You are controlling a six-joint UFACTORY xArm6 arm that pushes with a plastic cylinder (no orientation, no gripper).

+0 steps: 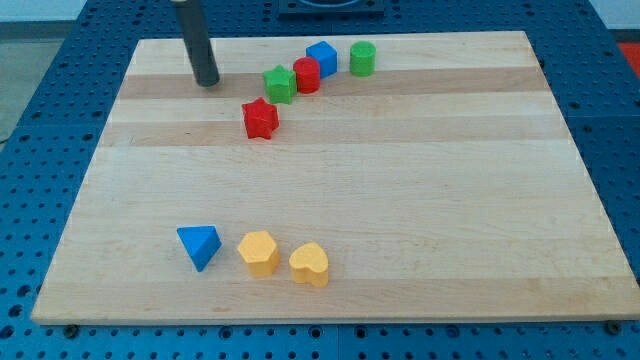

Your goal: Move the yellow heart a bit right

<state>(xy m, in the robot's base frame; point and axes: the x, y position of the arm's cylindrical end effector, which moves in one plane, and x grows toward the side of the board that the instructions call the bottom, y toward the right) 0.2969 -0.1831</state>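
Tip: my tip (207, 82) rests on the table (420, 200) at upper left; a bare rod, no gripper, grasping nothing.
Yellow heart: yellow heart (310, 264) at lower centre, far below-right of tip.
Neighbour: yellow hexagon (259, 252) just to its left, a small gap between.

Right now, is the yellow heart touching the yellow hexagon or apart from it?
Apart: yellow heart sits close to yellow hexagon, small gap visible. My tip is far off.

rod: upright, entering from view's top | my tip (207, 82): upper left
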